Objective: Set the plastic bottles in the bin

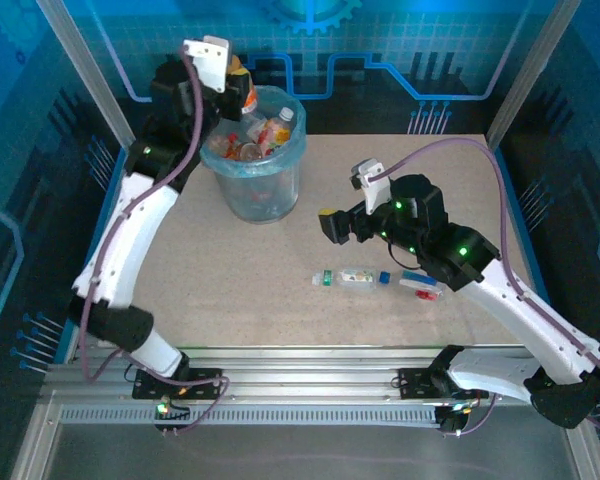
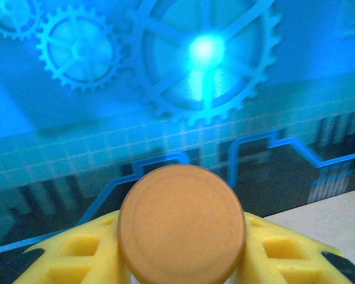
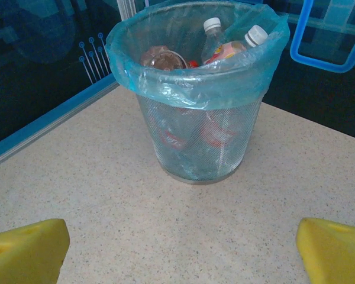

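Bottle (image 2: 181, 222) clenched above the bin (image 3: 189, 89)

Left pincer (image 1: 235, 92) grasps it over the far rim (others lie inside). Right pincer (image 3: 180, 254) gapes wide, empty, facing the bin; two loose bottles (image 1: 352, 278) (image 1: 420, 285) lie on the worktop (image 1: 230, 290) beside its arm.

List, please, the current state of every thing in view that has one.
Round mesh bin with light-blue bag liner: upright, nearly full of bottles.
Left hand: shut on orange-capped plastic bottle, over the bin's far-left rim.
Right hand: open, empty, facing the bin.
Green-capped clear plastic bottle: lying on its side on the speckled beige table.
Blue-capped red-labelled plastic bottle: lying on its side beside it.
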Controlling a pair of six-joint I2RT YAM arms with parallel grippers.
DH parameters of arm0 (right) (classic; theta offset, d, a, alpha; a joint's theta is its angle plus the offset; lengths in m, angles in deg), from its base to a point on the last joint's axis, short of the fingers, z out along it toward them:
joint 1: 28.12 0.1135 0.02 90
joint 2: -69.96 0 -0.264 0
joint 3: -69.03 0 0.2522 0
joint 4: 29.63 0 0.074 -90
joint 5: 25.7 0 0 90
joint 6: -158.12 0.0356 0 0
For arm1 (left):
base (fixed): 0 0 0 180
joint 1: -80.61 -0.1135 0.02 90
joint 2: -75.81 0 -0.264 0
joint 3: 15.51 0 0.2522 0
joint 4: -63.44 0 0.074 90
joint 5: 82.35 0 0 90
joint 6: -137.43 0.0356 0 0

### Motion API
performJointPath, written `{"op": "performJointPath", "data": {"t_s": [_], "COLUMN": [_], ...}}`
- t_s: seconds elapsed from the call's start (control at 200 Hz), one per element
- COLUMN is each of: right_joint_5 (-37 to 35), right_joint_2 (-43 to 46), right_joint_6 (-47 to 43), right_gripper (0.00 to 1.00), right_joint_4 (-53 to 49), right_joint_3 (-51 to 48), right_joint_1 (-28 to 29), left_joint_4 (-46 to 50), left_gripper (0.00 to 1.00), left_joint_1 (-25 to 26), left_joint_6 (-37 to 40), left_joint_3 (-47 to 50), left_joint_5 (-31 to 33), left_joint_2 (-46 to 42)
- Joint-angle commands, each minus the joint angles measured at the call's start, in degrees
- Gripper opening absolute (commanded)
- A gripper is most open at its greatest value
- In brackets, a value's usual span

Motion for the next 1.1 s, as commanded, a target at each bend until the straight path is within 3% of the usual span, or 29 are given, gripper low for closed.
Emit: {"op": "performJointPath", "data": {"t_s": [0.0, 0.23, 0.505, 0.53, 0.575, 0.65, 0.815, 1.09], "right_joint_5": [-0.6, -1.6, -3.5, -3.7, -4.1, -5.1, -5.9, -5.7], "right_joint_2": [0.3, 1.0, 1.3, 1.2, 1.1, 1.1, 0.9, 0.2], "right_joint_6": [-0.1, 1.3, 2.3, 2.2, 2.1, 2.1, 2.3, 3.5], "right_gripper": [0.99, 0.99, 0.99, 0.99, 0.99, 0.98, 0.98, 0.98], "right_joint_4": [-0.8, -1.9, -2.0, -2.0, -2.2, -2.1, -1.9, -2.3], "right_joint_3": [2.4, 1.3, 0.6, 0.7, 0.8, 0.7, 0.6, -0.5], "right_joint_1": [-0.7, -0.8, -0.8, -0.8, -0.8, -0.8, -1.0, -1.3], "left_joint_4": [0.8, 5.8, 10.3, 10.6, 11.2, 11.8, 12.7, 18.3], "left_gripper": [0.00, 0.00, 0.33, 0.39, 0.59, 0.70, 0.69, 0.47], "left_joint_1": [-1.1, -1.1, -1.1, -1.1, -1.1, -1.1, -1.1, -1.1], "left_joint_6": [8.5, 15.1, 16.3, 16.3, 16.1, 15.6, 13.8, 10.5], "left_joint_3": [-3.8, -12.0, -15.3, -15.5, -15.6, -15.6, -16.9, -17.9], "left_joint_5": [5.0, 6.1, 7.2, 7.4, 7.4, 6.7, 5.9, 6.0], "left_joint_2": [5.8, 17.1, 20.7, 20.8, 20.8, 20.4, 19.7, 21.8]}}
